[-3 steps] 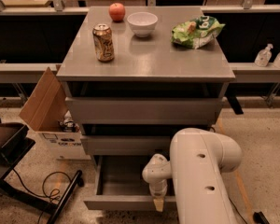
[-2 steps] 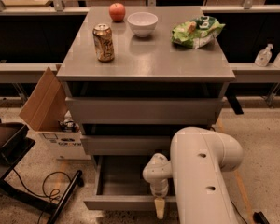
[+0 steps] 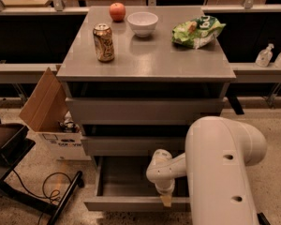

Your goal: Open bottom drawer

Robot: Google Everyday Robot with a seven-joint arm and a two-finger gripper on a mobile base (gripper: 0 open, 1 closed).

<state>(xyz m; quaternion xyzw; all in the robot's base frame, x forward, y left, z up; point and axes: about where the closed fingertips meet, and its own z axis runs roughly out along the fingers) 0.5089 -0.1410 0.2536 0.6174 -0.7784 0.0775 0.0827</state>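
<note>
**Bottom drawer (image 3: pixel 126 204) stands open at foot of grey cabinet**

The bottom drawer, lowest of three in the grey cabinet, is slid out toward the camera, showing a shallow grey tray inside. Nearest the lens, the robot's thick white arm (image 3: pixel 225 172) fills the lower right and bends left and down over the drawer's right end. Its hand (image 3: pixel 166 199) points downward, and its tan tip is at the top edge of the drawer's front panel. Whether the hand is wide or narrow cannot be told from this angle.

On the speckled floor to the left, a dark cable (image 3: pixel 51 191) loops beside the black leg of a stand (image 3: pixel 65 203).

Above the open tray, the middle drawer (image 3: pixel 131 145) and the top drawer (image 3: pixel 145 110) sit flush with each other, both plain grey and without handles. A cardboard box (image 3: pixel 44 102) with its flap up stands just beside the cabinet's left side.

On the tabletop (image 3: pixel 150 60), a drinks can (image 3: pixel 104 42) stands upright at the left. Farther back are a white bowl (image 3: pixel 142 23) and, next to it on the left, a red apple (image 3: pixel 117 11). A green snack bag (image 3: pixel 196 31) lies toward the right rear corner. Beyond the cabinet on the right, two clear bottles (image 3: pixel 264 56) stand on a low ledge.
</note>
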